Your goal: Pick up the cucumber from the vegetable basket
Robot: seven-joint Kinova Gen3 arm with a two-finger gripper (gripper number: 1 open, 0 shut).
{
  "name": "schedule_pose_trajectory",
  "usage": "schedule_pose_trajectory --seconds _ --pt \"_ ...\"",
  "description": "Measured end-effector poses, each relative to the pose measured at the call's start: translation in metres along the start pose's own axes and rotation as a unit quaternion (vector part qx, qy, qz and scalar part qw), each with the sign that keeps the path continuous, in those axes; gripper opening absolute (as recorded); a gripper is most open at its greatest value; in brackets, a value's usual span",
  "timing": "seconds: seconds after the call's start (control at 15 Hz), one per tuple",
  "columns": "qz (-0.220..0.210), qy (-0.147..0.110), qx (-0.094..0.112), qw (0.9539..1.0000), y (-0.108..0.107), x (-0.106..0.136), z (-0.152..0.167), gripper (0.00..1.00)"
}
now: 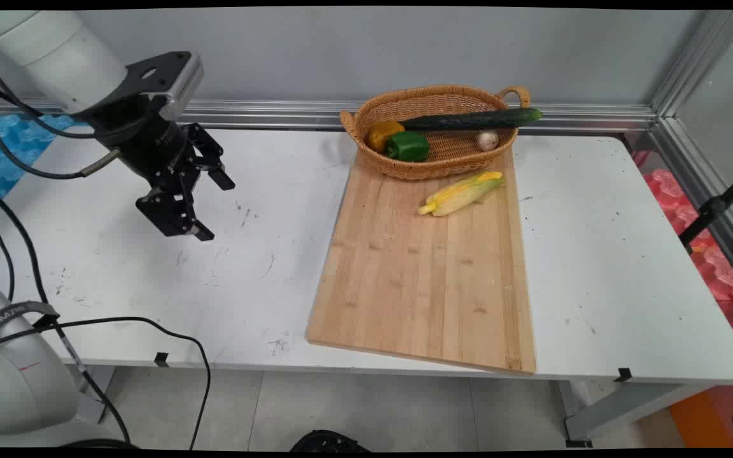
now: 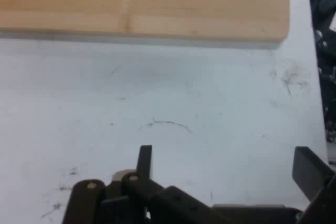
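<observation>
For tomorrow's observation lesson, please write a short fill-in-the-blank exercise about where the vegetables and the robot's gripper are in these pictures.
1. The long dark green cucumber lies across the woven wicker ____.
2. The yellow corn cob in its husk lies on the bamboo cutting ____.
3. The black two-finger gripper hangs with its fingers ____, holding nothing.
4. Beside the green bell pepper sits a ____ pepper.

Missing words: basket; board; open; yellow

bare table left, cutting board right
</observation>
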Motion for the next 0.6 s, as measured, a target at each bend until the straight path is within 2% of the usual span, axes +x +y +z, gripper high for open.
schedule_pose_trajectory --seconds 0.13,0.33,0.6 --pt "-0.02 0.008 0.01 0.9997 -0.005 0.003 0.0 1.0" --pt "-0.062 0.027 0.031 0.9973 -0.023 0.021 0.004 1.0" --pt "-0.108 0.053 0.062 0.9908 -0.06 0.054 0.014 1.0"
